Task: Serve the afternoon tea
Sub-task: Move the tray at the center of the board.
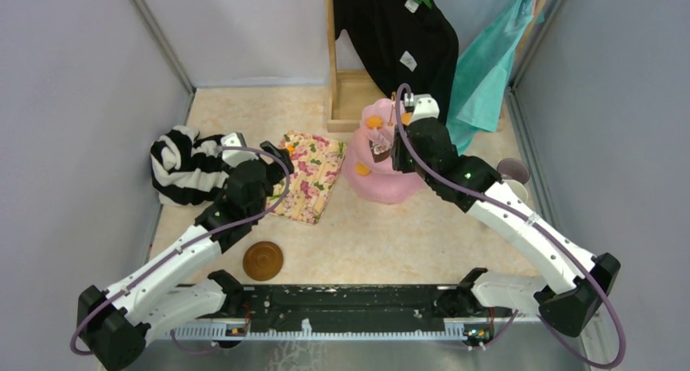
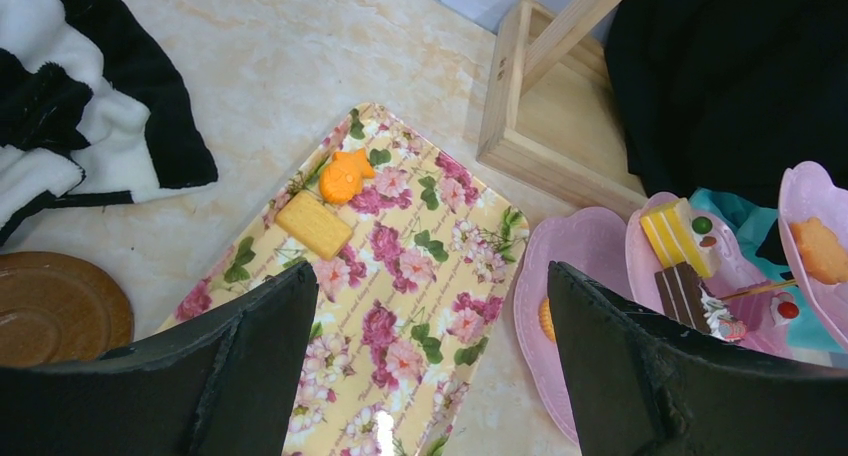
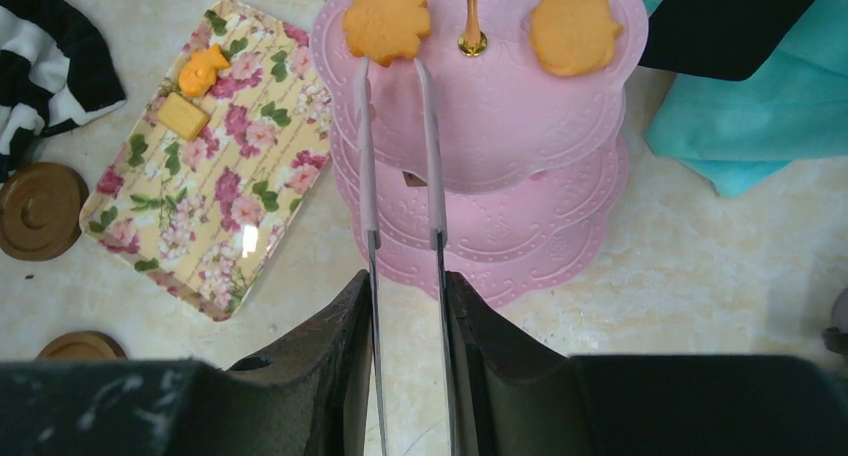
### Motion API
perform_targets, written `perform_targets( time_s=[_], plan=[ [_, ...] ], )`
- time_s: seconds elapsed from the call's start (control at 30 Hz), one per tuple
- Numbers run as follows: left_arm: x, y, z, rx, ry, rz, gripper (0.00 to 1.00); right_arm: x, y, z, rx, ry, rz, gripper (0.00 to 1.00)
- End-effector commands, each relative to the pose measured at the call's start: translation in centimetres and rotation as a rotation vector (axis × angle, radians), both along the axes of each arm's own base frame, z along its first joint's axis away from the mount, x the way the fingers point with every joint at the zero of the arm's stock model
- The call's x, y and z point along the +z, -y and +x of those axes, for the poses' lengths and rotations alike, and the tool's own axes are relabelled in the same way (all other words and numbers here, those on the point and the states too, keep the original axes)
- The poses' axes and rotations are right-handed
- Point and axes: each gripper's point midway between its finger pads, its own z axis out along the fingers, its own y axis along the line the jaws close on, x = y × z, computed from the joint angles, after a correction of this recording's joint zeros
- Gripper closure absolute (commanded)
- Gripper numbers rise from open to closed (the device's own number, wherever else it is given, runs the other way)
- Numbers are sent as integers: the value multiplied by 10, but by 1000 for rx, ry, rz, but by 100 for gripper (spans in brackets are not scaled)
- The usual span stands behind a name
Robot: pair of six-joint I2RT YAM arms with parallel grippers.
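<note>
The pink three-tier cake stand [image 1: 382, 184] stands at the centre back. My right gripper [image 3: 408, 306] is shut on a pair of metal tongs [image 3: 368, 176]. The tong tips are slightly apart at the near edge of an orange flower pastry [image 3: 387, 21] on the top tier [image 3: 500, 116]. A second orange pastry [image 3: 575, 29] lies on the same tier. My left gripper [image 2: 430, 326] is open and empty above a floral-print tray [image 2: 420, 276]. The tray holds an orange fish pastry [image 2: 342, 176] and a yellow biscuit [image 2: 313, 224]. Yellow [image 2: 675, 236] and brown [image 2: 685, 291] cake slices sit on a lower tier.
One brown saucer [image 1: 263, 260] lies near the front; the right wrist view shows a second one [image 3: 80, 348]. A lilac mug [image 1: 513, 170] and a cream mug [image 1: 518, 192] stand at the right wall. A striped garment [image 1: 183, 163] lies left. A wooden frame [image 1: 346, 94] with hanging black and teal cloths stands behind.
</note>
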Motion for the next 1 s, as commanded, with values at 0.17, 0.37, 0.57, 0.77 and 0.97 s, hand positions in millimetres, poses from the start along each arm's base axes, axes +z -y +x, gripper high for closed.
perform_targets(
  time_s=[0.17,0.37,0.57,0.77,0.97],
  plan=[
    [18,-11,3,70,34,-30,10,29,5,-3,33,116,41,76],
    [23,-19,1,113,49,-45,9,58,8,-15,55,204,76,76],
    [25,-36,-6,198,67,-85,8,75,-12,-31,128,247,82,76],
    [20,-55,-16,279,79,-115,6,77,-57,-40,231,233,86,75],
    [13,-76,-21,372,78,-134,4,61,-107,-30,310,190,83,75]
  ],
)
